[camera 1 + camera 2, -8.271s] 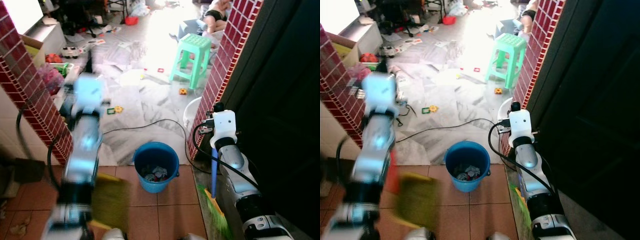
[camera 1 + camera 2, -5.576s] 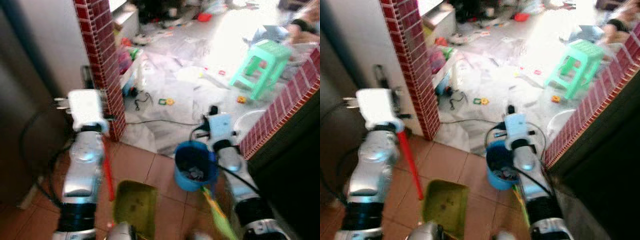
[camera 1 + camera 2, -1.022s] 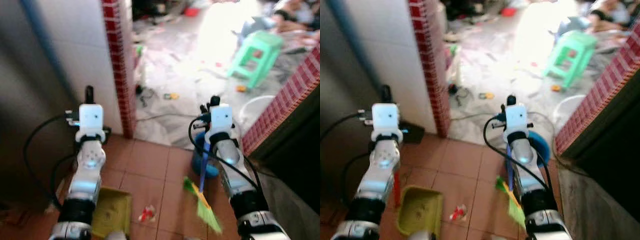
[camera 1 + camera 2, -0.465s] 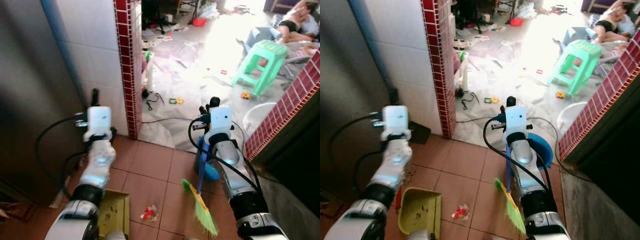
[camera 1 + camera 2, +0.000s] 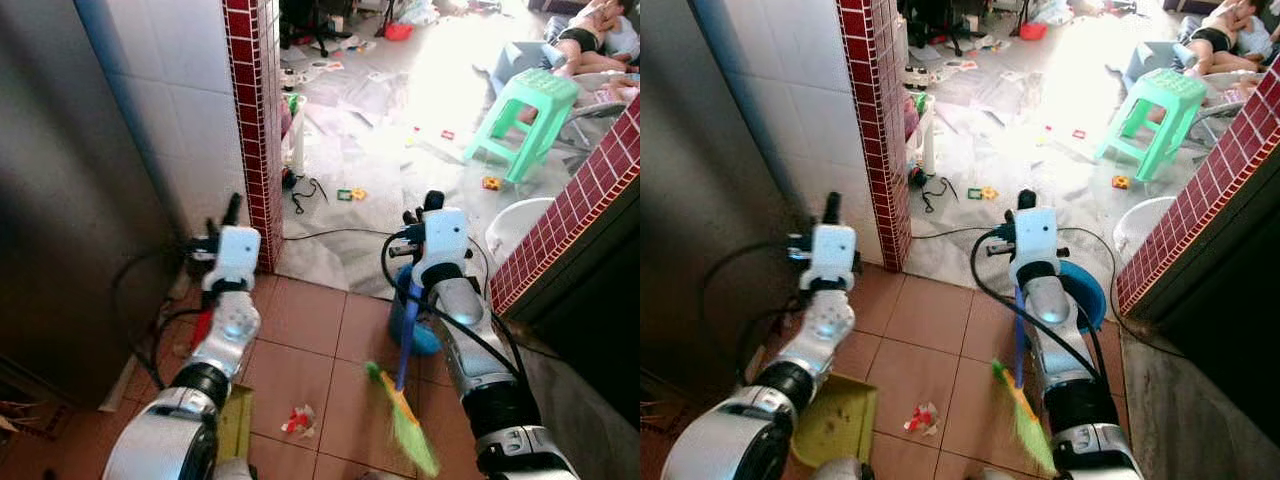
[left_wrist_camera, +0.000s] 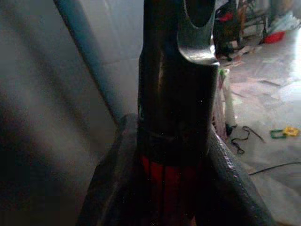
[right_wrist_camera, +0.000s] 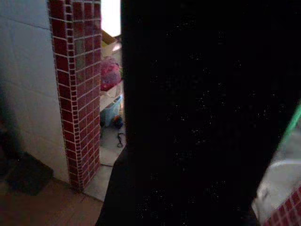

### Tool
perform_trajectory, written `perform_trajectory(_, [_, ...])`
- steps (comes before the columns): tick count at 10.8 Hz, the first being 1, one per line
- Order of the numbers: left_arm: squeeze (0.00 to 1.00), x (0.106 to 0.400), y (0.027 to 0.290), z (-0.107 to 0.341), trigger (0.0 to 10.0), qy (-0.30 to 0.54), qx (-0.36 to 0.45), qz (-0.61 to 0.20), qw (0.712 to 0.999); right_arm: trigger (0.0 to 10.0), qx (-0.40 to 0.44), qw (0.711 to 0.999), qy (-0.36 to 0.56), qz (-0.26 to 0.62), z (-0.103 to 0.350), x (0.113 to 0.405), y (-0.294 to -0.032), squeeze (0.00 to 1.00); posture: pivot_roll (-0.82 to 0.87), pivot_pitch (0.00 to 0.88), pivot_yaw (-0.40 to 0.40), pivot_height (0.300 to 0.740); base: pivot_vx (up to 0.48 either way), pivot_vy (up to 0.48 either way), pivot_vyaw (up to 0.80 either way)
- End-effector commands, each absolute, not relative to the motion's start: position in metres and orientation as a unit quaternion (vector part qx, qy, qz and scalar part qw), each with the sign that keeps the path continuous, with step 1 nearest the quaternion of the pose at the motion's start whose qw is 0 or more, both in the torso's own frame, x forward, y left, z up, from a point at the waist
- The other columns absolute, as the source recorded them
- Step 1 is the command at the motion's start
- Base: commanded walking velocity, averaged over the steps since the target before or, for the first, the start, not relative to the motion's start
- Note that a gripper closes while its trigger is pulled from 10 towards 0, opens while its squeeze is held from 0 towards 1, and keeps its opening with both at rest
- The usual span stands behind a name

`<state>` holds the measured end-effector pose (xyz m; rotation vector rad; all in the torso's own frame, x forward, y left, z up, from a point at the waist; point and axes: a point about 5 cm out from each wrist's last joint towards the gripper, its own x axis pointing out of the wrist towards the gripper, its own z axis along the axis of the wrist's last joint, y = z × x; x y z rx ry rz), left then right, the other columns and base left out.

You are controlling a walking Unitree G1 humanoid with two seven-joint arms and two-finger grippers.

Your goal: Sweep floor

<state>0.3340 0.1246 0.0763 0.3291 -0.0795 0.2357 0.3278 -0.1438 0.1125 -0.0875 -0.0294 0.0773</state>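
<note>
Right pincer (image 5: 1018, 300) clamped on broom (image 5: 1018, 405); left pincer (image 6: 176, 188) clamped on dustpan (image 5: 835, 420); litter (image 5: 921, 418) between.

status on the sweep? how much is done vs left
Done: both tools are in hand. The left gripper is shut on the dustpan handle, with the yellow-green dustpan low on the tiles. The right arm carries the broom, bristles near the floor. In hand: lining up on the scrap of litter, which lies between dustpan and broom. Left: sweeping it in and tipping it into the blue bucket.
</note>
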Motion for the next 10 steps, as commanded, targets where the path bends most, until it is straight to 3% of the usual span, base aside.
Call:
perform_trajectory(1, [0.0,0.337,0.123,0.079,10.0,-0.036,0.134,0.133,0.981,10.0,0.003,1.0,-0.012,0.024,0.119,0.332,-0.145,0.0,-0.12,0.0,-0.042,0.74,0.0,0.0,0.0])
perform_trajectory(6, [0.0,0.345,0.108,0.092,10.0,-0.043,0.068,0.14,0.987,10.0,0.065,0.998,0.011,0.003,0.125,0.338,-0.142,0.0,-0.14,0.0,-0.043,0.74,0.0,0.0,0.0])
perform_trajectory(10, [0.0,0.34,0.095,0.081,10.0,-0.028,0.108,0.102,0.988,10.0,0.062,0.998,0.016,-0.006,0.124,0.338,-0.145,0.0,-0.14,0.0,-0.03,0.74,0.0,0.0,0.0])
